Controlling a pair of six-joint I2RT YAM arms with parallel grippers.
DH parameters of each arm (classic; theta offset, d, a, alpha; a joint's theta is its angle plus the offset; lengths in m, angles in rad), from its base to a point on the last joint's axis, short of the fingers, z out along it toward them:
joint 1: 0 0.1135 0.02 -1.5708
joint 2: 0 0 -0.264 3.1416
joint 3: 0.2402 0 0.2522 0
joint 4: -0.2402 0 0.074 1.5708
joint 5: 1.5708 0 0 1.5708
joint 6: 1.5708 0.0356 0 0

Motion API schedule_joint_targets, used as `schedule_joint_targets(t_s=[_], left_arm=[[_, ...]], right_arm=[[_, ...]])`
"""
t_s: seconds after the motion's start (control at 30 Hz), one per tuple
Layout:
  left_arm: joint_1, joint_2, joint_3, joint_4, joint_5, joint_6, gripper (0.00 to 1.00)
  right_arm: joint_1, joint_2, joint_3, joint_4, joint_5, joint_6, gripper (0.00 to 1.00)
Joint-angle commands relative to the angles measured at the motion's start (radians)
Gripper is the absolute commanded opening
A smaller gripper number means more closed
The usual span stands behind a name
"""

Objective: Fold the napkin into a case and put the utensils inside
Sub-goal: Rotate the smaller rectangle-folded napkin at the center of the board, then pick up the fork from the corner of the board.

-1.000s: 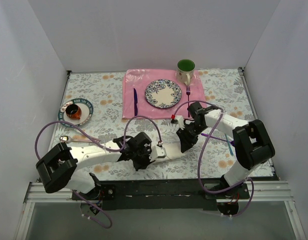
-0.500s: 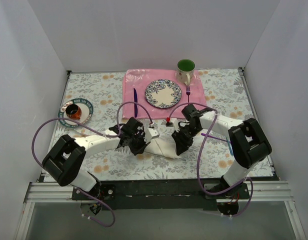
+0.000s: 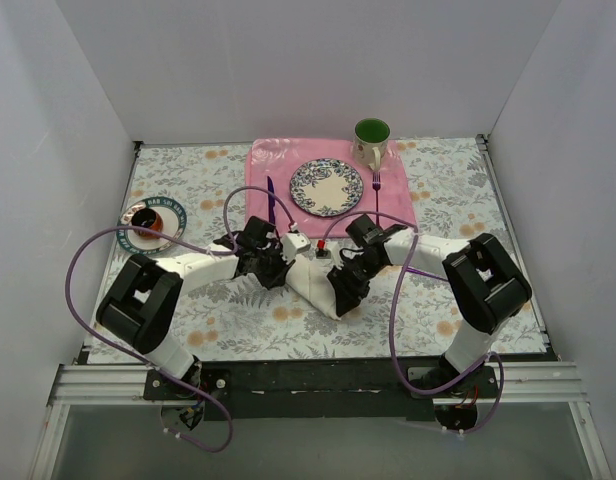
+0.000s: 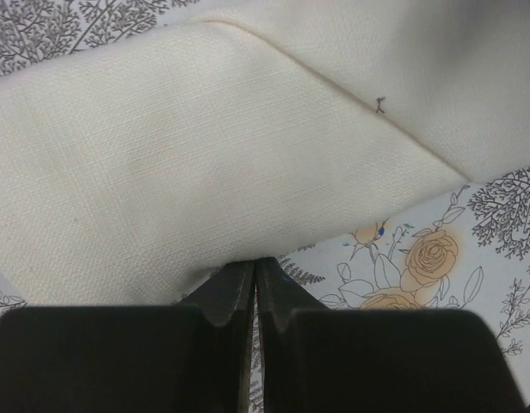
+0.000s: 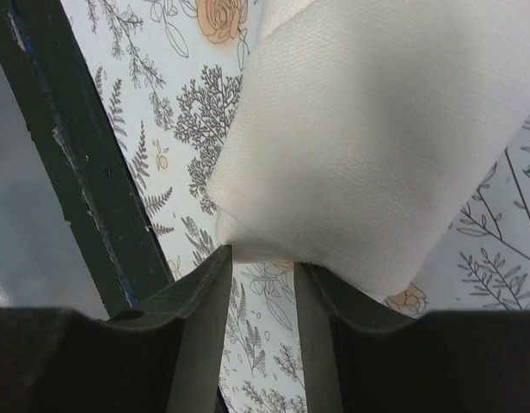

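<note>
The cream-white napkin (image 3: 314,288) lies folded into a small thick shape on the floral tablecloth, between my two grippers. My left gripper (image 3: 279,264) is shut, pinching the napkin's edge (image 4: 205,172) at its fingertips; a diagonal fold line crosses the cloth. My right gripper (image 3: 344,287) is at the napkin's near right end. Its jaws stand apart, and the folded corner of the cloth (image 5: 351,146) rests just past the fingertips (image 5: 220,258). The iridescent utensils are largely hidden under my right forearm; a thin purple sliver (image 3: 422,271) shows there.
A pink placemat (image 3: 278,215) at the back holds a patterned plate (image 3: 326,187), a dark purple knife (image 3: 270,200) and a fork (image 3: 376,186). A green mug (image 3: 371,140) stands behind it. A saucer with a small cup (image 3: 151,222) sits at the left. The dark table-edge rail (image 5: 67,172) is close.
The left gripper moved away from the near edge and the right gripper moved left toward the middle, carrying the napkin's near part over into a tighter fold. The right jaws now stand apart at the cloth.
</note>
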Motion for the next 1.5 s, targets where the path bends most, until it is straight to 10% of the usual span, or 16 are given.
schedule_joint_targets(t_s=[0.0, 0.37, 0.73, 0.97, 1.13, 1.47], left_arm=[[0.037, 0.017, 0.016, -0.023, 0.023, -0.014, 0.01], [0.08, -0.15, 0.013, -0.134, 0.084, -0.022, 0.15], [0.126, -0.476, 0.204, -0.218, 0.033, -0.226, 0.98], [0.13, -0.388, 0.39, -0.197, -0.145, -0.469, 0.98], [0.129, -0.339, 0.457, -0.198, -0.294, -0.591, 0.98], [0.152, -0.362, 0.432, -0.23, -0.143, -0.574, 0.98]], right_arm=[[0.029, 0.02, 0.007, 0.087, -0.02, 0.048, 0.45], [0.072, -0.009, 0.041, 0.078, -0.072, 0.043, 0.47], [-0.023, -0.279, 0.298, -0.173, 0.089, -0.143, 0.92], [-0.212, -0.364, 0.433, -0.133, 0.328, -0.074, 0.99], [-0.474, -0.283, 0.576, -0.451, 0.307, -0.193, 0.97], [-0.776, -0.253, 0.282, -0.474, 0.596, -0.253, 0.61]])
